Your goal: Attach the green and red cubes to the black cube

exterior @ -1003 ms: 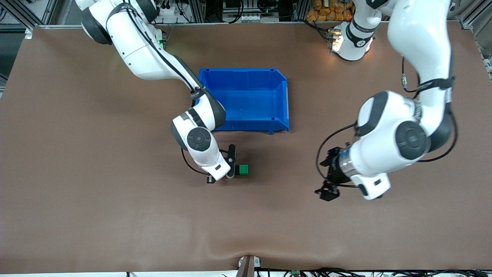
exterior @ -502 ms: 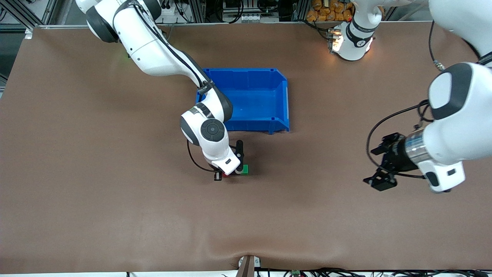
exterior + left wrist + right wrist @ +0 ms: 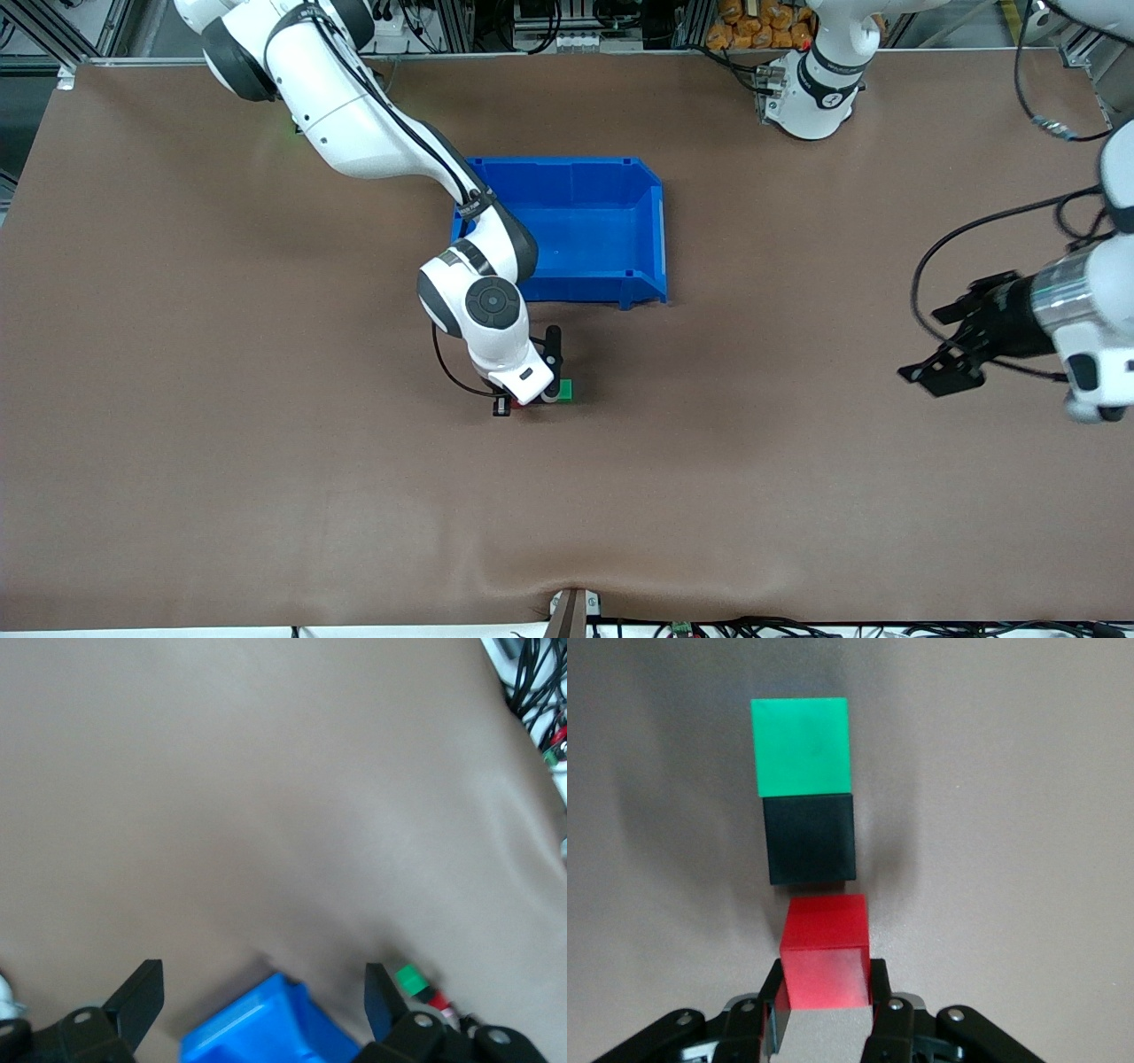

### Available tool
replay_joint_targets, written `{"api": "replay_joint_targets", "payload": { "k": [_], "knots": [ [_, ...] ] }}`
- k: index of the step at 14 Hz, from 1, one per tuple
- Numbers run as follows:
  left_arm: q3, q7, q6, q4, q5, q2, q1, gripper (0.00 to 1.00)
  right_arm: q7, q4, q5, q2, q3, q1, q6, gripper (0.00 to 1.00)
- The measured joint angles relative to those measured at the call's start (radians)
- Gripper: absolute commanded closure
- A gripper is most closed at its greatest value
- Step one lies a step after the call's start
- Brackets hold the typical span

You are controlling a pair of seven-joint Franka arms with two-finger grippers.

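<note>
In the right wrist view the green cube (image 3: 801, 746), the black cube (image 3: 810, 838) and the red cube (image 3: 824, 957) lie in one row on the brown table. Green touches black, and a thin dark gap shows between black and red. My right gripper (image 3: 824, 981) is shut on the red cube, low at the table. In the front view that gripper (image 3: 537, 395) hides the black cube, so only the green cube (image 3: 564, 388) and a sliver of the red cube (image 3: 521, 403) show. My left gripper (image 3: 941, 372) hangs open and empty over the left arm's end of the table.
A blue bin (image 3: 651, 232) stands on the table farther from the front camera than the cubes, empty inside. It also shows in the left wrist view (image 3: 257, 1032), with the green cube (image 3: 409, 979) small beside it. Brown table surface lies all round.
My left arm has swung away from the cubes toward its own end of the table. My right gripper moved toward the green cube a second ago and has since held still.
</note>
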Motion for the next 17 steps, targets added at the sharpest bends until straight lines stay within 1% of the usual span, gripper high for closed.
{"api": "replay_joint_targets", "payload": {
  "k": [2, 4, 7, 8, 9, 10, 11, 14, 16, 17],
  "knots": [
    [0.0, 0.135, -0.058, -0.001, 0.0, -0.039, 0.035, 0.0, 0.006, 0.001, 0.0, 0.003, 0.0, 0.0, 0.0, 0.91],
    [0.001, 0.215, -0.087, -0.006, 0.0, -0.054, 0.054, 0.0, 0.012, 0.002, -0.001, 0.005, 0.0, 0.002, 0.0, 0.9],
    [0.001, 0.235, -0.115, -0.019, 0.0, -0.054, 0.054, 0.0, 0.016, 0.005, -0.001, 0.007, -0.001, 0.01, 0.0, 0.88],
    [0.0, 0.236, -0.133, -0.021, 0.0, -0.054, 0.054, 0.0, 0.017, 0.007, -0.001, 0.008, -0.001, 0.012, 0.0, 0.82],
    [0.0, 0.236, -0.144, -0.021, 0.0, -0.054, 0.053, 0.0, 0.017, 0.009, -0.002, 0.01, -0.001, 0.013, 0.0, 0.61],
    [0.0, 0.236, -0.151, -0.021, 0.003, -0.056, 0.054, 0.0, 0.021, 0.01, -0.002, 0.011, -0.002, 0.014, 0.0, 0.03],
    [0.0, 0.238, -0.158, -0.021, 0.019, -0.058, 0.054, 0.0, 0.029, 0.011, -0.003, 0.011, -0.002, 0.015, -0.001, 0.0],
    [-0.014, 0.292, -0.165, -0.028, 0.073, -0.07, 0.052, 0.0, 0.044, 0.013, -0.003, 0.018, -0.002, 0.021, -0.001, 0.0],
    [-0.016, 0.332, -0.14, -0.073, 0.081, -0.102, 0.048, 0.0, 0.048, 0.016, -0.003, 0.022, -0.002, 0.022, 0.0, 0.0],
    [-0.015, 0.363, -0.106, -0.121, 0.084, -0.132, 0.048, 0.0, 0.05, 0.017, -0.003, 0.023, -0.002, 0.023, 0.0, 0.0]
  ]
}}
